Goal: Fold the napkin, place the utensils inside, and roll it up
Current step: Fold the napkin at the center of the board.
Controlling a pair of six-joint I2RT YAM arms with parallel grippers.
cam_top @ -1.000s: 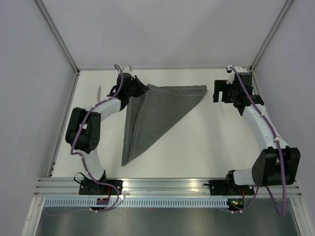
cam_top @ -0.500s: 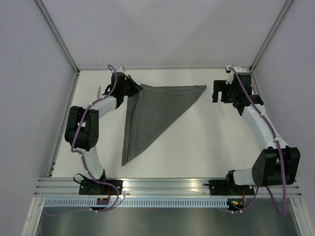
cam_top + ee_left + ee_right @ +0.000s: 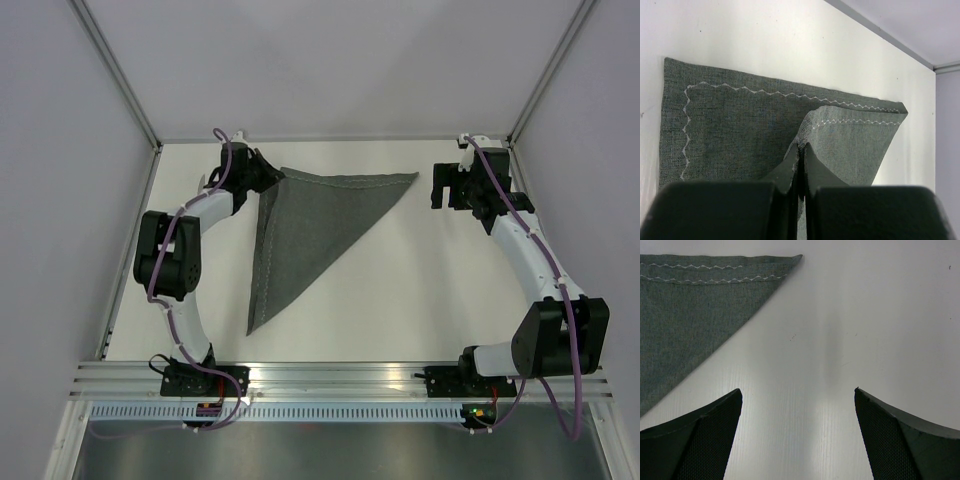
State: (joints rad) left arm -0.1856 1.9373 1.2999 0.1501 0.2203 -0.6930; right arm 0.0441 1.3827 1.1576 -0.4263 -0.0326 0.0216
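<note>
The dark grey napkin (image 3: 310,225) lies folded into a triangle, its long tip pointing toward the near edge. My left gripper (image 3: 271,176) is shut on the back left corner, with the pinched top layer (image 3: 855,145) raised off the lower layer (image 3: 740,130). In the left wrist view the left gripper (image 3: 801,148) has cloth clamped between its tips. My right gripper (image 3: 438,190) stands open just right of the napkin's back right corner (image 3: 690,315), and in the right wrist view the right gripper (image 3: 797,392) holds nothing. A thin pale sliver (image 3: 203,183) shows beside the left arm; I cannot tell whether it is a utensil.
White walls with metal corner posts (image 3: 120,80) close in the table at the back and both sides. The left arm's elbow (image 3: 165,265) sits near the left table edge. An aluminium rail (image 3: 330,375) with both arm bases runs along the near edge.
The left gripper has moved left and toward the back wall with the napkin corner, drawing the top layer out flatter. The right arm has hardly moved.
</note>
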